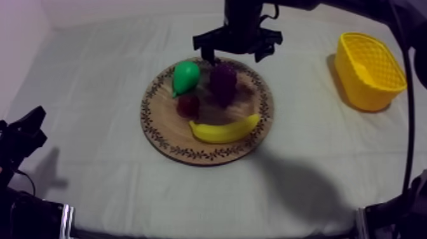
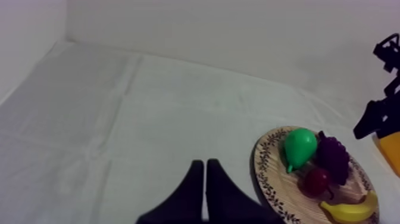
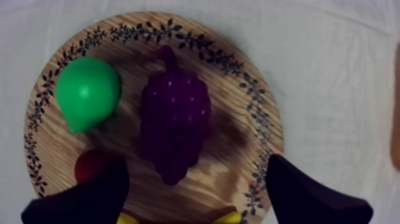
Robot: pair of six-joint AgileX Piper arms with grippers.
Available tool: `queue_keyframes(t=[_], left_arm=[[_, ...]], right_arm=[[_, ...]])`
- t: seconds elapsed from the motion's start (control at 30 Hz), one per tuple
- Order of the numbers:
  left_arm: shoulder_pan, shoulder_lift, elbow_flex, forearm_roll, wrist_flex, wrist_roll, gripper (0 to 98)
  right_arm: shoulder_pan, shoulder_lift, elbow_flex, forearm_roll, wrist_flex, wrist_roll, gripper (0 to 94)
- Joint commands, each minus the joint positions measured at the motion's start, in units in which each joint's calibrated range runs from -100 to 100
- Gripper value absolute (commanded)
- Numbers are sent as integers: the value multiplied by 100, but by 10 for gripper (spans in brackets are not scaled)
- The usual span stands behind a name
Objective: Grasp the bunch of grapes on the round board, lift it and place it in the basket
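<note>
Right gripper [image 3: 196, 176] is spread wide over the grapes [image 3: 174, 122], which lie on the board [image 1: 253, 96], upper centre of the top view, beside the pear [image 1: 185, 76]. I'd drop straight, straddle the bunch, miss the pear, then close. Right wrist view gives finger line-up; top view adds the basket [image 1: 368, 70], upper right. Left gripper [image 2: 205, 179] is pressed together.

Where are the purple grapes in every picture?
Top view: grapes on the wooden board, right of the pear.
Left wrist view: grapes touching the pear.
Right wrist view: grapes beside the pear, between the open claw's fingers.
Shared landmark: the pear.
</note>
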Motion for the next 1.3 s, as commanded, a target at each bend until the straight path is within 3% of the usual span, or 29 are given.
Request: queue_keyframes(t=[0.0,0.83,1.07,1.27], left_arm=[[-2,0,-2,1,0,1,1],[-2,0,-2,1,0,1,1],[-2,0,-2,1,0,1,1],[-2,0,-2,1,0,1,1]], right_arm=[[4,112,21,-27,-143,-3,665],[111,1757,-992,-117,-743,169,648],[128,1849,-981,-127,-856,140,352],[166,1671,-789,-68,-871,114,273]])
